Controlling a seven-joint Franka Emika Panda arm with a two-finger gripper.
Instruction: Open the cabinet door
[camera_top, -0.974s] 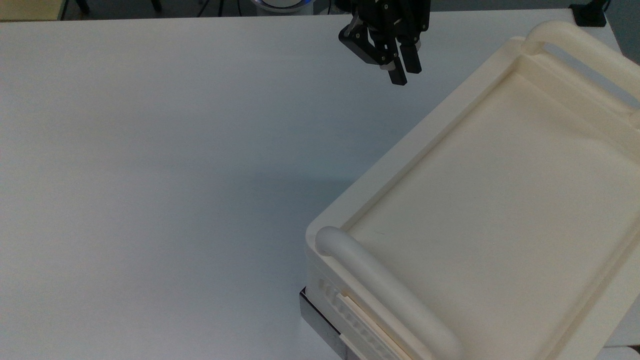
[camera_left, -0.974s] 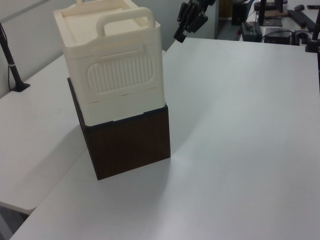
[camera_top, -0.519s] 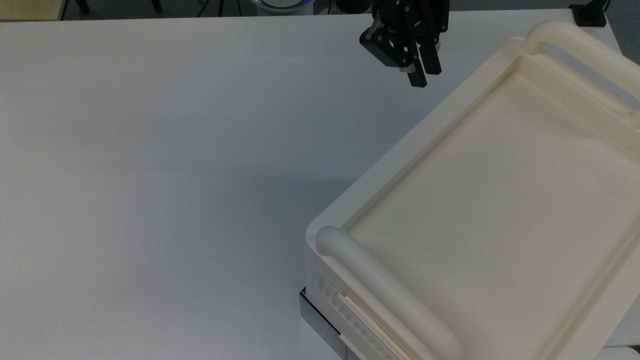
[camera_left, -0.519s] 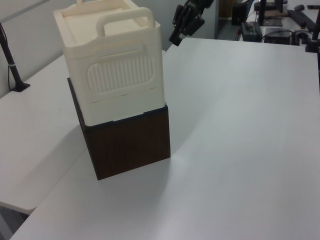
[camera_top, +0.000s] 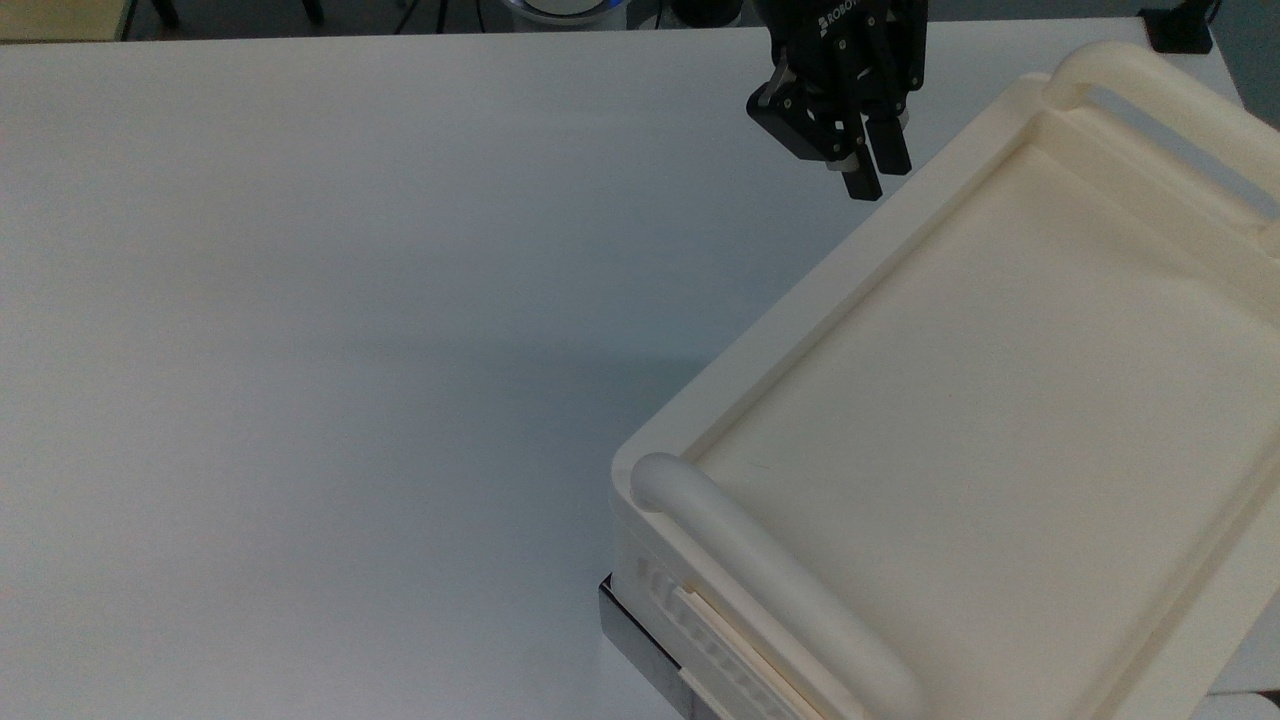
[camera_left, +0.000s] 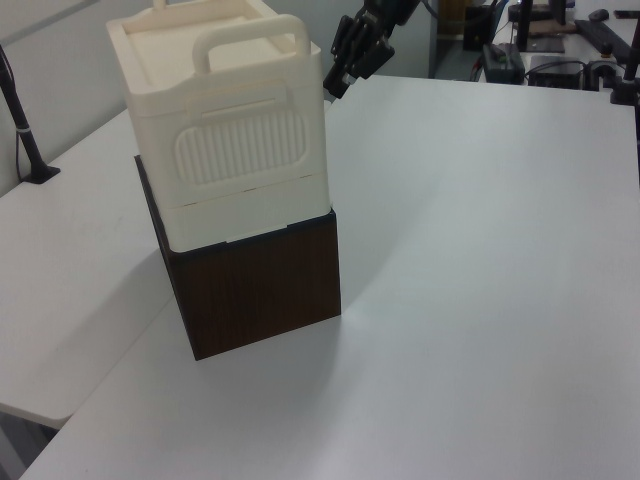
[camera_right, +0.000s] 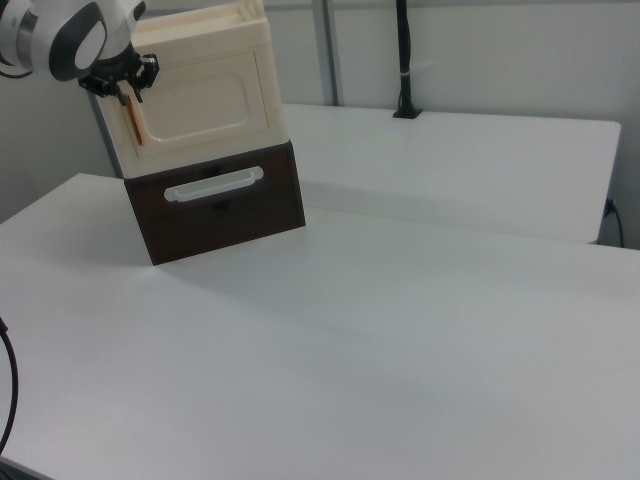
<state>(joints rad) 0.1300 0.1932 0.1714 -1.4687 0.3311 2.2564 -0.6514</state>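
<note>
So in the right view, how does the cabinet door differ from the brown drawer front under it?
The cabinet door is cream; the drawer front is dark brown. The door's handle is a thin orange bar standing upright by the right view's left edge; the drawer front's is a white bar lying level. Both look shut.

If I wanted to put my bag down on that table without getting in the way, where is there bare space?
Most of the white table is bare: the whole stretch on the top view's left of the cream cabinet, and the wide near area in the right view. It is crowded only beside the cabinet door, where the gripper hangs near the copper handle.
</note>
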